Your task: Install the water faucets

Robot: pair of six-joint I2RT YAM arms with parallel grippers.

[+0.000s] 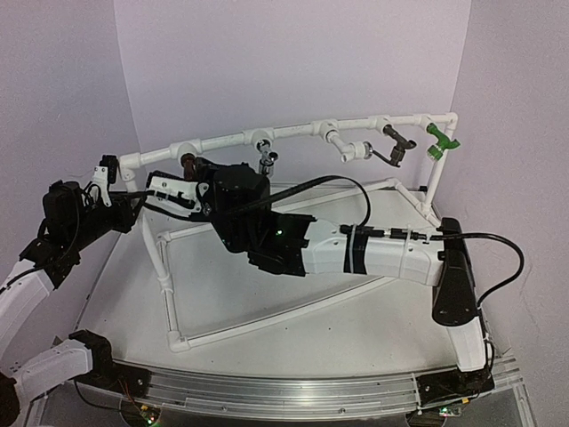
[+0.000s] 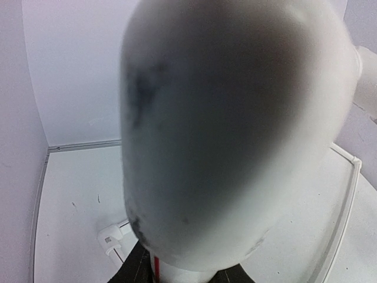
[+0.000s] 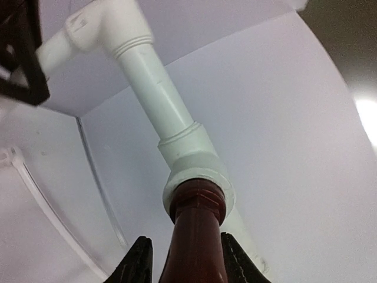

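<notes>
The dark brown faucet (image 3: pixel 197 236) sat at the left end of the row, its hexagonal collar seated up against the white tee fitting (image 3: pixel 197 171) on the top rail of the pipe frame (image 1: pixel 293 133). The right end effector (image 3: pixel 187 262) had the faucet body between its two dark fingers (image 3: pixel 138 262), which were pressed in close on either side of it. To the right along the same rail hung the chrome faucet (image 1: pixel 267 162), the white faucet (image 1: pixel 354 150), the dark bronze faucet (image 1: pixel 397 148) and the green faucet (image 1: pixel 441 140), all well apart from both end effectors. The left end effector (image 1: pixel 107 171) was at the rail's far-left elbow. In its wrist view a blurred white pipe filled the picture between the dark finger bases, and I could not tell whether they were clamped on it. The right arm (image 1: pixel 382 253) lay stretched across the frame from the right base, passing above the frame's lower rails on the tabletop (image 1: pixel 293 307), with a black cable (image 1: pixel 342 182) arching over it. The back wall (image 1: pixel 284 62) stood close behind the top rail and the left wall was near the left arm. The bare tabletop showed in front of the frame's front rail, toward the metal strip (image 1: pixel 293 387) at the near edge.
</notes>
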